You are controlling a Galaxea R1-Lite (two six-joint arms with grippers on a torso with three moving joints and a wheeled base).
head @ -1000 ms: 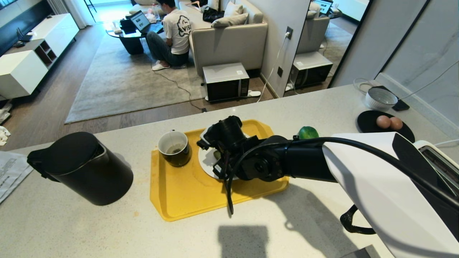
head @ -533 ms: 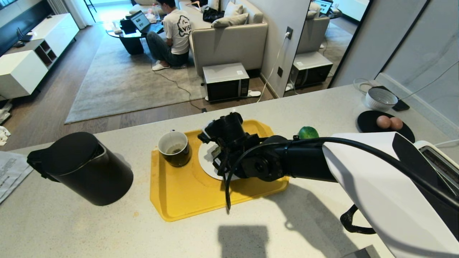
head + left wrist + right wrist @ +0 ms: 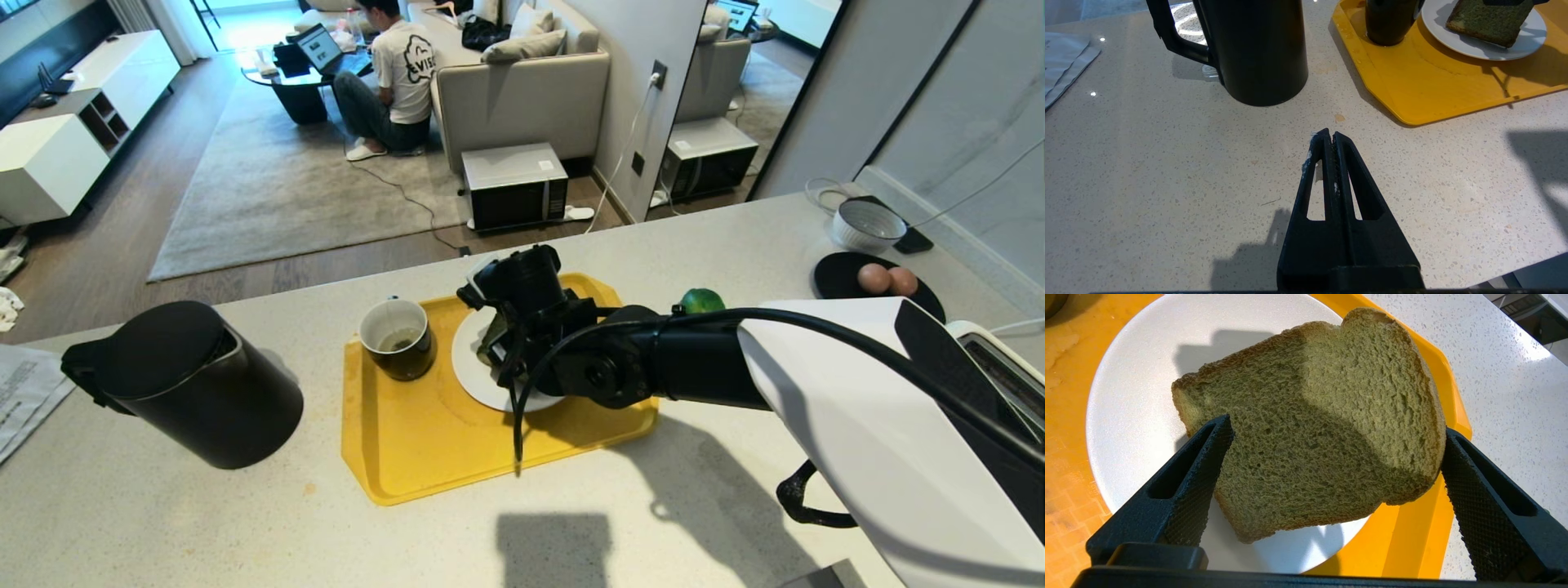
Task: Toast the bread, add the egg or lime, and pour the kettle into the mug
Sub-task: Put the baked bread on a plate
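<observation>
A pale speckled worktop [image 3: 245,523] is seen in the foreground, with a yellow tray [image 3: 424,449] lying on it. A white plate [image 3: 478,371] is set on the tray. Toward the far right of the worktop, a white ribbed bowl [image 3: 867,224] is placed beside a black round plate [image 3: 837,282], and a white toaster [image 3: 1008,371] is partly seen at the right edge. Papers [image 3: 24,392] lie at the left edge. Beyond the worktop, a microwave [image 3: 514,186] stands on the wooden floor next to a beige sofa [image 3: 522,90]. A person [image 3: 392,73] is seated on a grey rug [image 3: 277,180] before a laptop [image 3: 320,47]. A white cabinet [image 3: 49,159] is seen at the left.
</observation>
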